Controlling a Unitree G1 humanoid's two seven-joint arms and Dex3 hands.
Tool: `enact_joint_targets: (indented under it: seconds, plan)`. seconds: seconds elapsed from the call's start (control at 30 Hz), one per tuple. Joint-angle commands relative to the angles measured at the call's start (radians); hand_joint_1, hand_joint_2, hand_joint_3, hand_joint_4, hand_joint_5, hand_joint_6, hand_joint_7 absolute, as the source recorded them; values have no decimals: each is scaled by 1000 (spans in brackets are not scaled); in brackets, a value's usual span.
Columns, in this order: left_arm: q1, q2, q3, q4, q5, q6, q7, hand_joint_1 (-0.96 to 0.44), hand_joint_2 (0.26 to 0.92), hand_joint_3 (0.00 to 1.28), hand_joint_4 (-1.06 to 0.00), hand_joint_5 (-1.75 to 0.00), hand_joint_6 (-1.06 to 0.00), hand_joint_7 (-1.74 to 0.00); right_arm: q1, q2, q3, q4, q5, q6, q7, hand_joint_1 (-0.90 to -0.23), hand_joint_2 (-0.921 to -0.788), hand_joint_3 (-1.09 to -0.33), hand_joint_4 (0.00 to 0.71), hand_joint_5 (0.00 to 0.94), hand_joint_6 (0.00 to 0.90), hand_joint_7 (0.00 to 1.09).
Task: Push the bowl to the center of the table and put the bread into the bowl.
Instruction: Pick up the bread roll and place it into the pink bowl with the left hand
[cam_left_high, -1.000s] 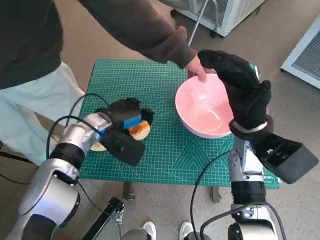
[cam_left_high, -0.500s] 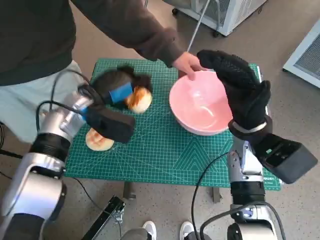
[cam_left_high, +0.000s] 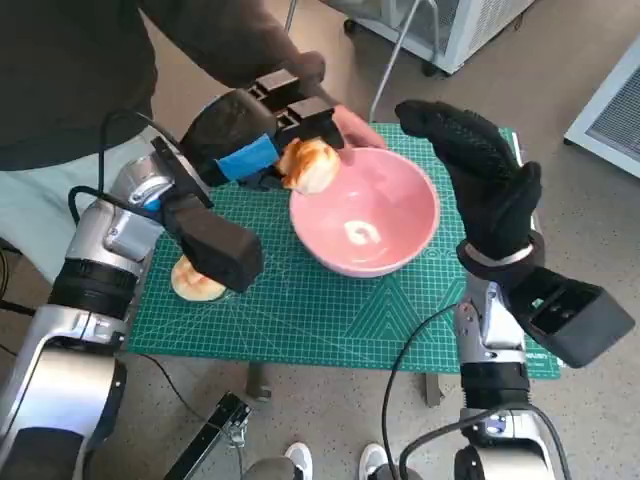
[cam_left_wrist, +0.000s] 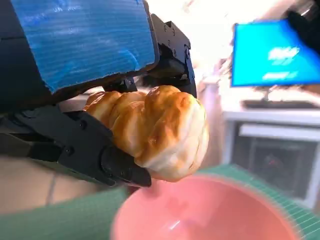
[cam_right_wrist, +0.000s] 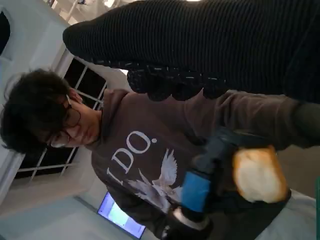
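Observation:
My left hand (cam_left_high: 240, 140) grips a golden bread roll (cam_left_high: 309, 165) and holds it in the air over the far-left rim of the pink bowl (cam_left_high: 365, 215). The left wrist view shows the bread roll (cam_left_wrist: 155, 130) clamped between black fingers (cam_left_wrist: 85, 150) just above the bowl (cam_left_wrist: 200, 212). The bowl sits on the green cutting mat (cam_left_high: 300, 300), near the table's middle. A person's hand (cam_left_high: 350, 125) touches the bowl's far rim. My gloved right hand (cam_left_high: 480, 170) hangs open to the right of the bowl, holding nothing. In the right wrist view the bread roll (cam_right_wrist: 257, 175) shows beyond the glove (cam_right_wrist: 200, 50).
A second flat bread piece (cam_left_high: 195, 282) lies on the mat at the left, under my left forearm. A person in a dark sweatshirt (cam_left_high: 100, 60) leans over the table's far left. White cabinets (cam_left_high: 450, 25) stand on the floor behind.
My left hand has lifted the bread roll from the mat and carried it right to the bowl's rim. The bowl has slid left towards the table's middle, with the person's hand at its rim.

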Motion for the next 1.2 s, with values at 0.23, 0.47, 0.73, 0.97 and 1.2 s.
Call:
enact_joint_targets:
  seconds: [0.23,0.47,0.73,0.97,1.2]
  plan:
    - [13,-43,9,-25,-49,-15,-45,-1,921,193,-509,-1277,-526,-1347,-2,-5,-5,26,16,-5,15,-726,-921,-757,309,39,7,924]
    - [-14,-102,-1,29,-54,5,-69,-1,921,208,-488,-1282,-514,-1376,-5,-2,-5,36,25,-5,25,-728,-921,-756,309,39,9,920]
    - [-53,-164,-41,118,3,38,-57,-1,921,214,-467,-1292,-523,-1378,2,-1,2,20,17,-7,22,-729,-921,-757,308,39,8,921]
    - [-65,-203,-54,198,-42,216,-275,-45,855,175,-148,-436,-156,-765,11,-12,-2,12,6,-17,17,-732,-921,-756,302,37,8,923]
    - [-57,-208,-55,119,-44,387,-416,-49,769,87,-12,-37,-12,-309,16,-18,-8,11,-2,-22,6,-730,-921,-756,302,37,10,921]
